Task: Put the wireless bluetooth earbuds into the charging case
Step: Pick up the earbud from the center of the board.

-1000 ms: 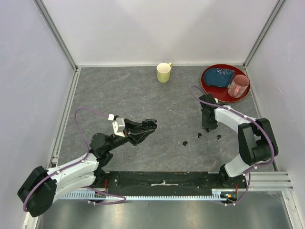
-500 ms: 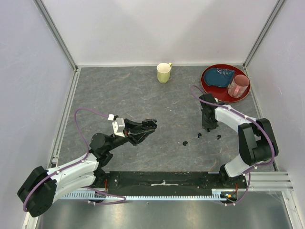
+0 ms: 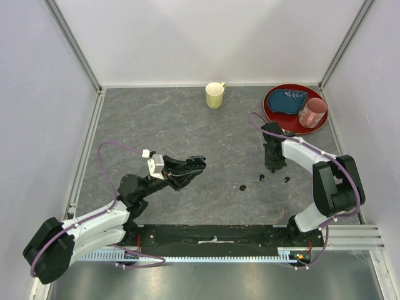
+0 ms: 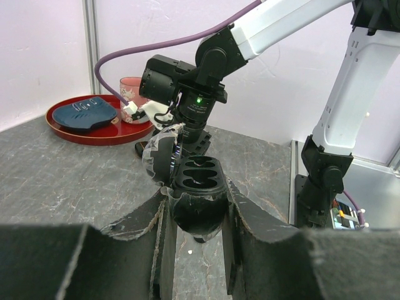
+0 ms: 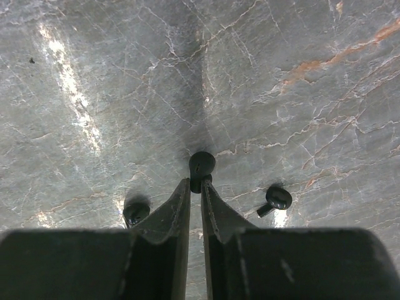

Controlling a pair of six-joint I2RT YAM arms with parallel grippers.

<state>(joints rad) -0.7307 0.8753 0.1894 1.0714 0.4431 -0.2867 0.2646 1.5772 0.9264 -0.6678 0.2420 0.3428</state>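
Note:
My left gripper [image 3: 192, 165] is shut on the charging case [image 3: 196, 164] and holds it above the table. In the left wrist view the case [image 4: 197, 200] sits between my fingers with its lid [image 4: 159, 155] open and its two sockets facing up. My right gripper [image 3: 272, 166] points down at the table. In the right wrist view its fingers [image 5: 178, 203] pinch the stem of one earbud [image 5: 202, 164]. Two more earbuds lie beside them, one on the left [image 5: 135, 211] and one on the right [image 5: 277, 198]. Small black bits lie on the table right of the middle, toward the front.
A yellow mug [image 3: 215, 95] stands at the back centre. A red tray [image 3: 272, 111] at the back right holds a blue object [image 3: 291, 99] and a pink cup [image 3: 312, 112]. The tray also shows in the left wrist view [image 4: 119, 136], behind the right arm [image 4: 187, 103].

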